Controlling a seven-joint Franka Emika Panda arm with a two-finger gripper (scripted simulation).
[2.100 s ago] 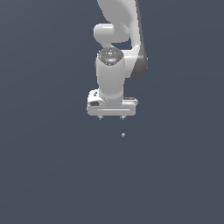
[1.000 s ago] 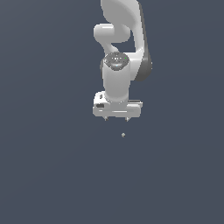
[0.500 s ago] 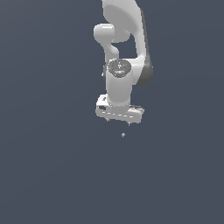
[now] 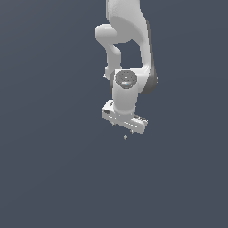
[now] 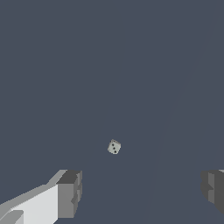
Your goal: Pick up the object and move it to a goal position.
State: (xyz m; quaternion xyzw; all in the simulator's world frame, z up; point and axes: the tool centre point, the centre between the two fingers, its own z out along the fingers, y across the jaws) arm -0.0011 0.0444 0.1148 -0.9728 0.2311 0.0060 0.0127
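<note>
The object (image 4: 125,137) is a tiny pale grey-green speck on the dark surface in the exterior view. In the wrist view it reads as a small pale die (image 5: 114,147) with dark dots. My white gripper (image 4: 122,129) hangs from the arm just above the object, its hand turned at a slant. In the wrist view the gripper (image 5: 142,188) is open: the two grey fingertips (image 5: 70,192) stand wide apart with nothing between them. The die lies beyond them, apart from both.
A flat, uniform dark grey-blue surface (image 4: 49,178) fills both views. The white arm (image 4: 127,40) rises out of the exterior view's upper edge. No goal marker shows.
The gripper's hand has turned to a slant and shifted a little toward the exterior view's right, closer above the speck. The speck has not moved.
</note>
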